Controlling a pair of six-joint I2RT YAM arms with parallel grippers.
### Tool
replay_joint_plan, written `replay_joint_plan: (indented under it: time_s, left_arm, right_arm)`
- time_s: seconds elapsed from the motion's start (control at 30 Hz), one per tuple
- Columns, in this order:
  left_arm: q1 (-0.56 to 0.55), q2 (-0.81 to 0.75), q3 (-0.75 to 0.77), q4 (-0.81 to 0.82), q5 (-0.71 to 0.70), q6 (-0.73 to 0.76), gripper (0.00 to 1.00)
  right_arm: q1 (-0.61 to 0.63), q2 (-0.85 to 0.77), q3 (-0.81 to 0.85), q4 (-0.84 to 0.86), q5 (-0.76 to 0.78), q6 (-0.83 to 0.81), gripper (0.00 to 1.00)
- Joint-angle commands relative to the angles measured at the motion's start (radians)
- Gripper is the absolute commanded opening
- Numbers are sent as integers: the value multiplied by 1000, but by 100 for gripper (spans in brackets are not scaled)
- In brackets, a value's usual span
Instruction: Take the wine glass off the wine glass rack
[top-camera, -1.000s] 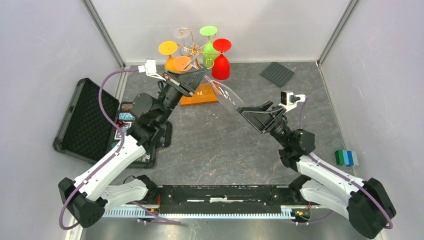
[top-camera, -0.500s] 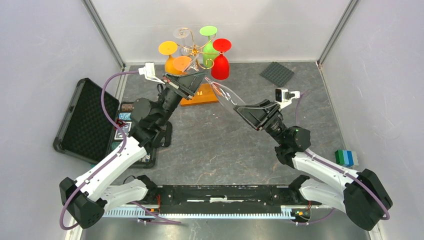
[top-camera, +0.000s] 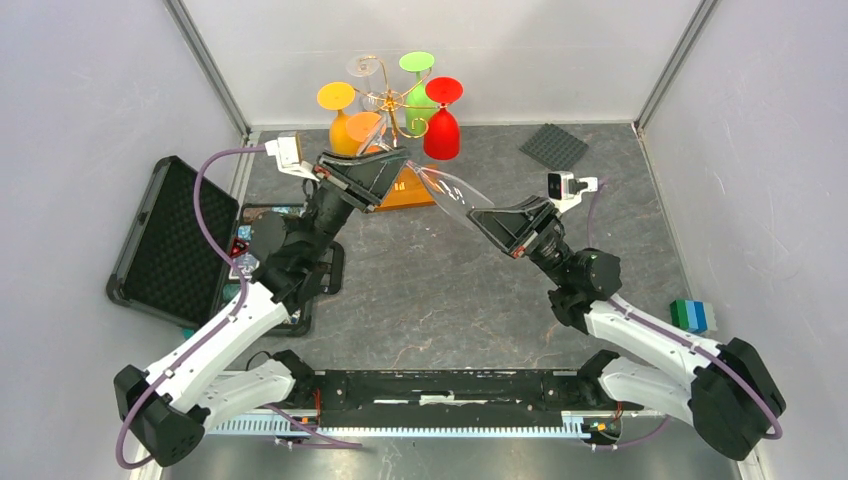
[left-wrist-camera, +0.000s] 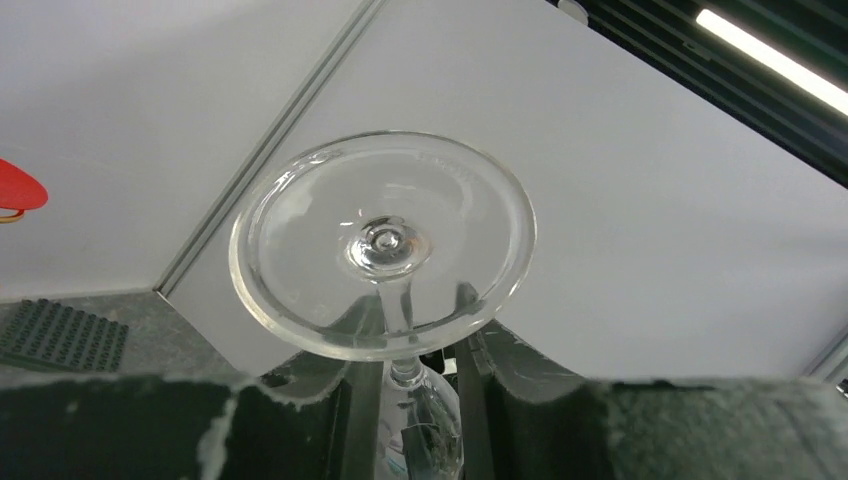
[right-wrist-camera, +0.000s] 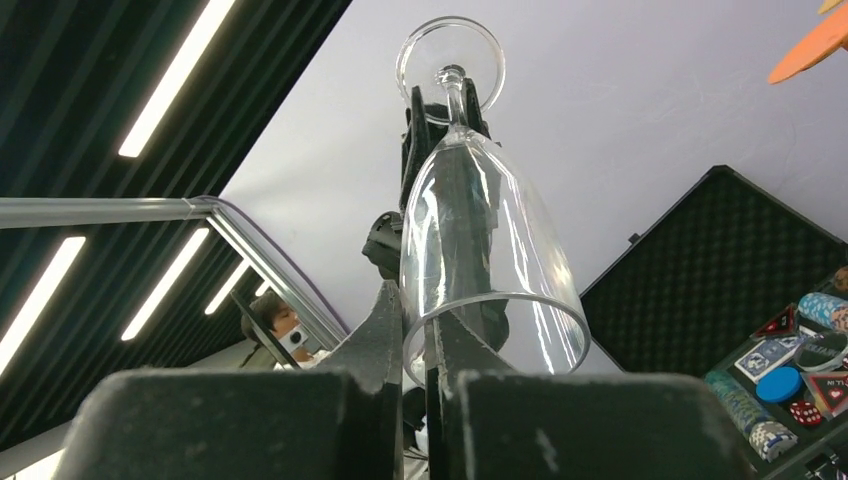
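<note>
By the left gripper (top-camera: 402, 158): straddling the stem of the glass (top-camera: 452, 193) just under its foot. Jaws a little apart, wider than the stem, so probably releasing rather than carrying. Cannot tell whether either pad touches.

Just behind, on the rack (top-camera: 408, 188): coloured glasses (top-camera: 442, 125) and another clear one hanging, this one judged already off.

Between the arms: lying tilted in mid-air, foot to the left, bowl to the right, well above the table.

At the right gripper (top-camera: 480, 216): pinched together on the bowl's rim, one finger inside and one outside, seemingly to bear the weight alone.
</note>
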Motion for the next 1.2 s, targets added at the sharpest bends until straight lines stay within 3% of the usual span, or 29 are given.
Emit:
replay_joint_plan:
  time_s: [0.0,0.23,0.43,0.83,1.0,1.17]
  left_arm:
    - [-8,-63,0,3,65,90,43]
    - [-8,-111,1,-91,79,147,83]
    - [-8,-149,19,-253,102,190,99]
    - [-7,-198,82,-624,88,284,100]
    - [-7,-199,118,-742,61,361,100]
    - [-6,-190,134,-783,48,405,100]
  right_arm:
    - [5,-44,49,-123,26,-98,0]
    - [6,-100,50,-175,88,-190,0]
    - [6,-160,55,-249,137,-253,0]
    - [6,-353,149,-662,314,-499,0]
    - [6,-390,323,-1040,482,-707,0]
    - [6,-299,588,-1457,706,-988,0]
